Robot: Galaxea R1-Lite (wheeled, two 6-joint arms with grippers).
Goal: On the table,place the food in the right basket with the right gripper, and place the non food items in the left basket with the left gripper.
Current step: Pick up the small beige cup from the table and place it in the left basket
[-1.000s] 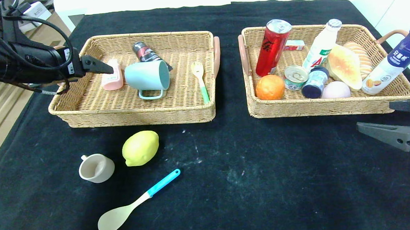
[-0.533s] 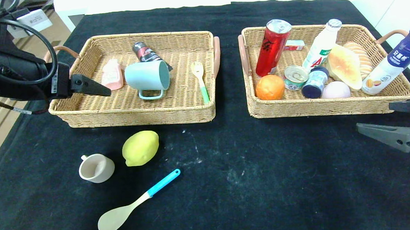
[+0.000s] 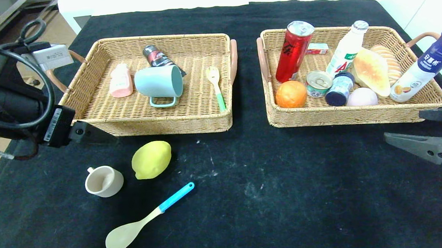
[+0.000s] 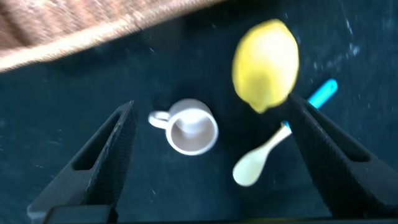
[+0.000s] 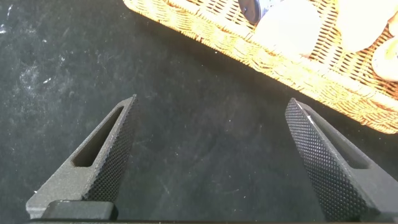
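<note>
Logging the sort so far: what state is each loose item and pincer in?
Lemon: on the table, unsorted.
White cup: upright on the table, unsorted.
Spoon: flat on the table, unsorted.
Left pincer: open, empty, above the white cup.
Right pincer: open, empty, beside the right basket.

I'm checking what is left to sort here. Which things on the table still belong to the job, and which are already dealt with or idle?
Still to sort, on the black cloth:
- lemon, for the right basket
- small cup, for the left basket
- spoon, for the left basket
- left gripper, open above them

Not in play:
- teal mug, fork, already in the left basket
- right gripper, open, parked
</note>
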